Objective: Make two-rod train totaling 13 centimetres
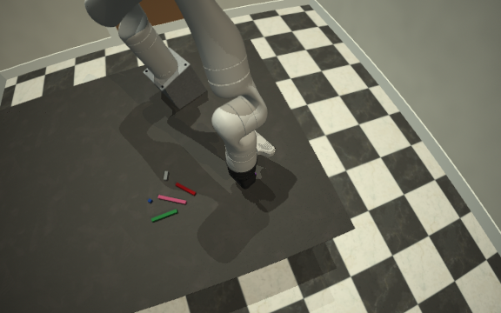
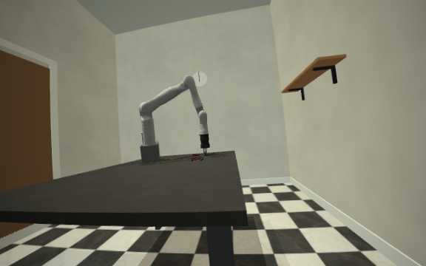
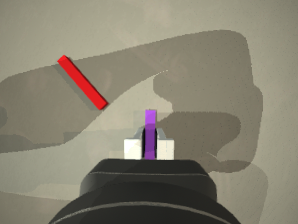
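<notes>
Gripper (image 1: 245, 184) (image 2: 205, 151) (image 3: 150, 138), black and smooth with pale pads, is pinching the purple rod (image 3: 150, 131), which is straight and narrow. Near it the red rod (image 1: 185, 189) (image 3: 82, 82) is lying aslant on the dark, matt surface (image 1: 81, 243) (image 2: 124, 192). Further out, the pink rod (image 1: 172, 199), the green rod (image 1: 164, 216), the short grey rod (image 1: 166, 175) and the tiny blue rod (image 1: 150, 201) are lying apart. I am reading no writing.

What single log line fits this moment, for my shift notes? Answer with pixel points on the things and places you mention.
fingers: shut on purple rod (image 3: 150, 120) | red rod (image 1: 185, 189) (image 3: 82, 82): on table (image 1: 81, 261), unjoined | train: not built
</notes>
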`<state>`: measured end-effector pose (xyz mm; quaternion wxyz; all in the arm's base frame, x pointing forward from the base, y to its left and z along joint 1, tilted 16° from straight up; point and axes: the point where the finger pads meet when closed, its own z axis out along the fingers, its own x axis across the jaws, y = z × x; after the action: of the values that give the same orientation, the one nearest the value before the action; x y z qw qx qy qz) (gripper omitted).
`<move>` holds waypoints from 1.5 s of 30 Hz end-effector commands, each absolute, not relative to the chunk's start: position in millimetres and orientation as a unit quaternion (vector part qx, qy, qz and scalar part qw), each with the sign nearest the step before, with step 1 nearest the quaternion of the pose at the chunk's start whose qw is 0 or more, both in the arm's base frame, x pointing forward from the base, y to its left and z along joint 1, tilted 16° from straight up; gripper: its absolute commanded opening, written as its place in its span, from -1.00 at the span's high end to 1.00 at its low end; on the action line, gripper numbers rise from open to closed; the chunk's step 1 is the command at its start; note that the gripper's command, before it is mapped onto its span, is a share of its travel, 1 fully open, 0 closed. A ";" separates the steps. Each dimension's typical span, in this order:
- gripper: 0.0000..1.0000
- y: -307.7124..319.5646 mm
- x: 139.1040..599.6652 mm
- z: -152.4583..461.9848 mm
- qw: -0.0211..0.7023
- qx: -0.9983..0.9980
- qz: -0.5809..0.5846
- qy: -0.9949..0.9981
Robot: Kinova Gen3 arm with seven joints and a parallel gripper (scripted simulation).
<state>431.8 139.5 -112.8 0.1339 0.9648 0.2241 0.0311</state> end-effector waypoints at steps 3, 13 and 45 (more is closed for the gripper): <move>0.52 140.1 432.4 -112.2 0.134 0.965 0.032 0.224; 0.52 140.1 432.4 -112.2 0.134 0.965 0.032 0.224; -0.07 141.0 432.0 -108.9 0.134 0.965 0.032 0.224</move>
<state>431.2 139.1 -111.9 0.1343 0.9648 0.2238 0.0302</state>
